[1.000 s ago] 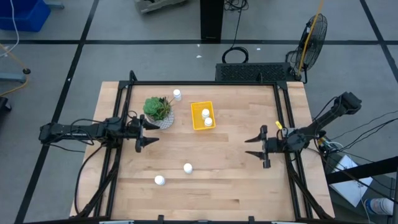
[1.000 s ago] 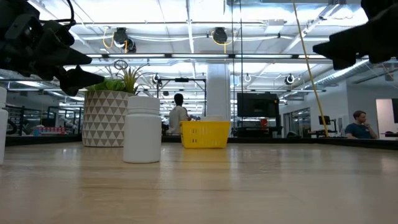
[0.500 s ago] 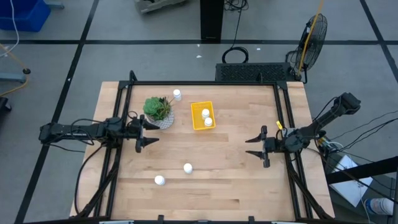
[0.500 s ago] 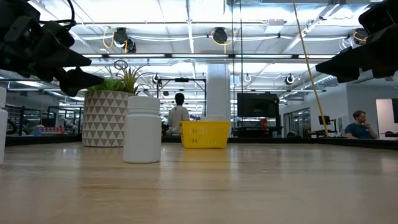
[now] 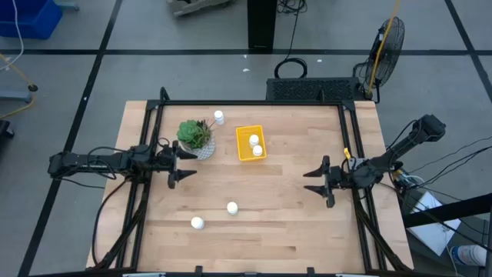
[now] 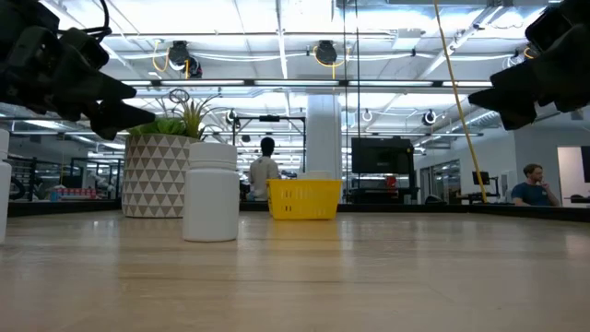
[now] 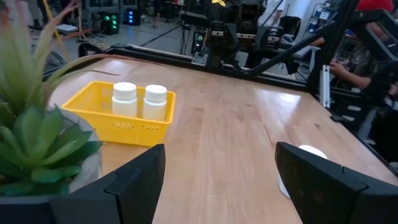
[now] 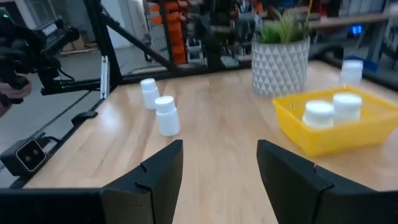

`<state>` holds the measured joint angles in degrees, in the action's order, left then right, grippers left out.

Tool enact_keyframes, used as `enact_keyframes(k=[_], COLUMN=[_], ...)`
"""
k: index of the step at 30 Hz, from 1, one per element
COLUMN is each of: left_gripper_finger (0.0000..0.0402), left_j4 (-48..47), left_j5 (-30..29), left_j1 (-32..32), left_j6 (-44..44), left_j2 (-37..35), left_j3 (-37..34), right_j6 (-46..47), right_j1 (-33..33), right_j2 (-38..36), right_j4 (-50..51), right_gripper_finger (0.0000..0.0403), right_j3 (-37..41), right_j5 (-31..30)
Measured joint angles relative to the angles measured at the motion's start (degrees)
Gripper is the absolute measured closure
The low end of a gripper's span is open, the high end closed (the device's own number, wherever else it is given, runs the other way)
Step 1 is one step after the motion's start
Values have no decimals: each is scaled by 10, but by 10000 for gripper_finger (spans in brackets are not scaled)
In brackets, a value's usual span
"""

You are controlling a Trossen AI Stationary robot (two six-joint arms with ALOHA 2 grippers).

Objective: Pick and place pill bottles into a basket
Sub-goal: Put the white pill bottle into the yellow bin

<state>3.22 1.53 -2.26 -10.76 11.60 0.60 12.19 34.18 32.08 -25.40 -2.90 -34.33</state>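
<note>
Left pincer (image 5: 187, 164) open, empty, arm level over table's left; right pincer (image 5: 313, 181) open, empty, at right.

Grey floor (image 5: 69, 69) crossed by dark lines surrounds the wooden table (image 5: 292, 223). A fan (image 5: 388, 42) stands upper right, a blue bin (image 5: 27, 17) upper left. Ceiling lights (image 6: 277, 18) glare overhead.
</note>
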Motion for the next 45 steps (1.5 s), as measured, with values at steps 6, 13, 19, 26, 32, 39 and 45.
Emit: enact_keyframes(k=[6, 13, 19, 26, 32, 39, 45], left_gripper_finger=[92, 92, 92, 92, 92, 92, 92], left_j4=[0, -1, -1, -2, -10, -16, -10], left_j5=[-1, -1, 0, 0, 0, 19, 25], left_j1=[0, 0, 0, 0, 0, 0, 0], left_j6=[-1, -4, -4, -6, -12, -25, -25], left_j2=[0, 0, 0, 0, 0, 0, 0], left_j3=[0, 0, 0, 0, 0, 0, 0], right_j6=[-73, -76, -74, -87, -57, -56, -50], right_j1=[1, 1, 1, 1, 1, 0, 0], right_j2=[-61, -196, -266, -320, -320, -318, -317], right_j4=[-33, 87, 165, 223, 316, 304, 288], right_gripper_finger=[206, 206, 206, 206, 206, 206, 206], right_j3=[-9, -10, -10, -18, -64, -59, -34], right_j5=[17, 16, 15, 12, 9, -4, -4])
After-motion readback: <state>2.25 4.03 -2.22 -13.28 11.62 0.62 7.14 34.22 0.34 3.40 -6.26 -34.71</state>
